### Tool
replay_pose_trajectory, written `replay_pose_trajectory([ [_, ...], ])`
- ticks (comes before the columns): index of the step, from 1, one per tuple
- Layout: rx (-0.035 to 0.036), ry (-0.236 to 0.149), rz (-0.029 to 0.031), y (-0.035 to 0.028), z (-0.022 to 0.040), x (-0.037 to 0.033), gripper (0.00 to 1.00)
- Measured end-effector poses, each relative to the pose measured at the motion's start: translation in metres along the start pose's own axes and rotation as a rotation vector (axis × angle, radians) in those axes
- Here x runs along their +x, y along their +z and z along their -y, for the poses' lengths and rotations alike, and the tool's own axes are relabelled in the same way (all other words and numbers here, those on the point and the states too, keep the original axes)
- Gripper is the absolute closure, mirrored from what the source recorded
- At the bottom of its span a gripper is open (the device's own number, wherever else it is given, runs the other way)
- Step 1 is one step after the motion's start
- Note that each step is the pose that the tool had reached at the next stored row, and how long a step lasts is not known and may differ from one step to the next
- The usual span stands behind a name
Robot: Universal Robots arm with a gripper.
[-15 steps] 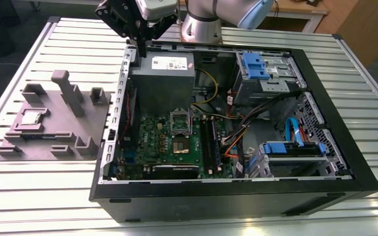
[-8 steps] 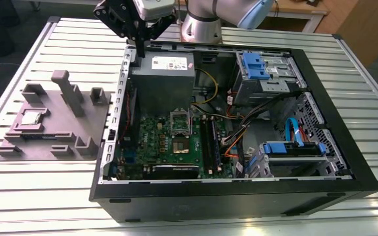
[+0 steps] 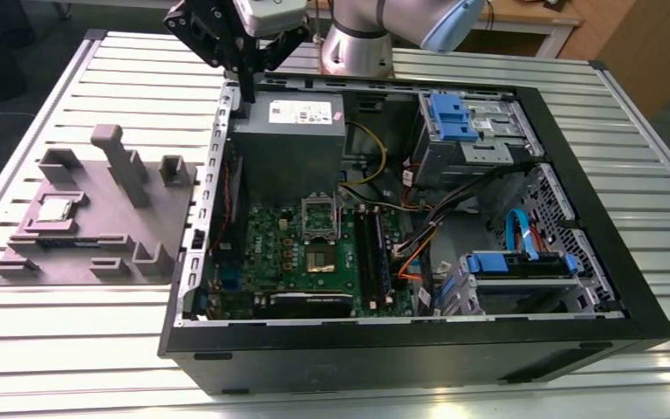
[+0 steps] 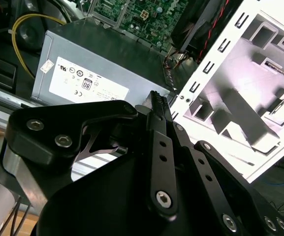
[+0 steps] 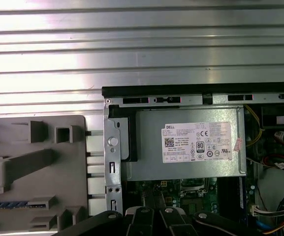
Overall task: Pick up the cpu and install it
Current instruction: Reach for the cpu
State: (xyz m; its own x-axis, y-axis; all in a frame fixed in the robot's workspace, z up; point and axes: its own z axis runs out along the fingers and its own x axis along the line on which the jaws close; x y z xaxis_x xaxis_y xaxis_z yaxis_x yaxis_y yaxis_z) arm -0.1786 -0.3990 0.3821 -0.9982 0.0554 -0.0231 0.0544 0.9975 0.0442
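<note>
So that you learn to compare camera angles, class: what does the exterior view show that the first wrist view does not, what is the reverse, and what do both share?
Exterior view: the blue drive bays, the robot arm, and, plainly, the cpu lying on the grey fixture. First wrist view: the bracket screw on the case wall, seen close up. Both: the grey metal box with its white label, the fixture, the green board and the slatted table.
</note>
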Motion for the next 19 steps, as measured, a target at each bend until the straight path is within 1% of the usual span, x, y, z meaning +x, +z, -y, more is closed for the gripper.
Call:
replay_pose_trajectory([
  [11,-0.0001,0.0,-0.0001,0.0004,0.0001,0.0021,0.9],
  [13,-0.0001,-0.001,-0.0005,0.0014,0.0004,0.0056,0.9],
  [19,0.0,-0.001,-0.0006,0.0014,0.0004,0.0063,0.9],
])
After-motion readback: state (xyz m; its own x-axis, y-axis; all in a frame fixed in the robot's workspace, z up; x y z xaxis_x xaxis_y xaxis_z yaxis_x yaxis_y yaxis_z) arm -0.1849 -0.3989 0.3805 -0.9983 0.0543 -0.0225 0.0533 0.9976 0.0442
